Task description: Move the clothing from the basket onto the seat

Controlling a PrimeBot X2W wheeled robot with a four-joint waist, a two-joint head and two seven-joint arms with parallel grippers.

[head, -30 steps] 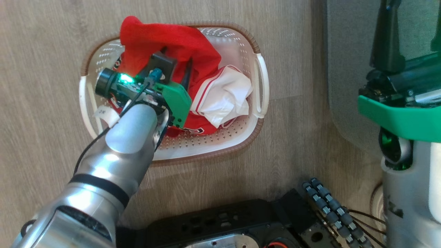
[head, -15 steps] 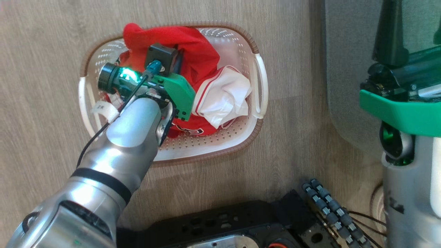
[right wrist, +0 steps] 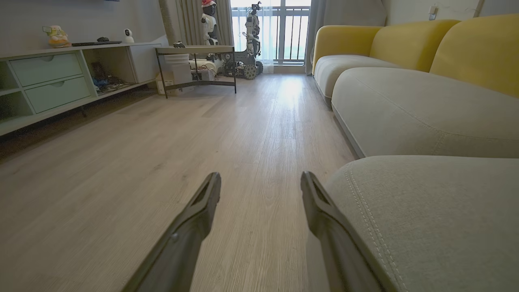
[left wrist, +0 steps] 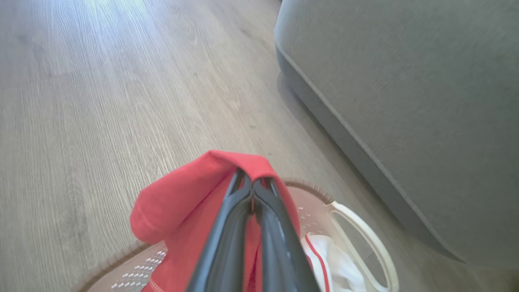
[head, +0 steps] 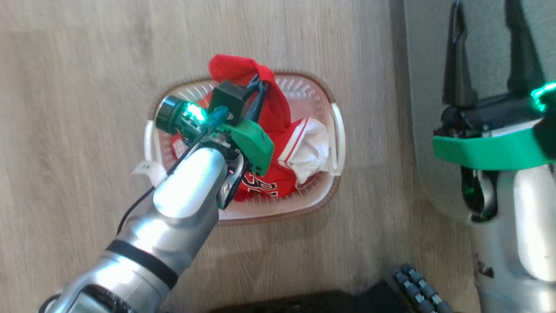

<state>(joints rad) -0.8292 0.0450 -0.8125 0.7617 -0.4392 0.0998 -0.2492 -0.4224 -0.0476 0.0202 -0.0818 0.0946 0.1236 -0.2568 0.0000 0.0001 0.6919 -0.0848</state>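
Left gripper [left wrist: 253, 190] has risen, fingers pinched shut on red garment [left wrist: 182, 202] fold | remainder inside basket [head: 278, 209] | seat [left wrist: 405, 101] at 3 o'clock | risk: shallow pinch slips, trailing fabric snags rim.

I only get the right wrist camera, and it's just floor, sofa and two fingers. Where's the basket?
Observer: The basket sits on the floor, left of the sofa cushion.
Kid: What's the other arm doing?
Observer: The left gripper has its fingers shut on a fold of red clothing, held up over the basket.
Kid: Is more stuff inside?
Observer: Yes, a white bundle lies at the end nearest the sofa.
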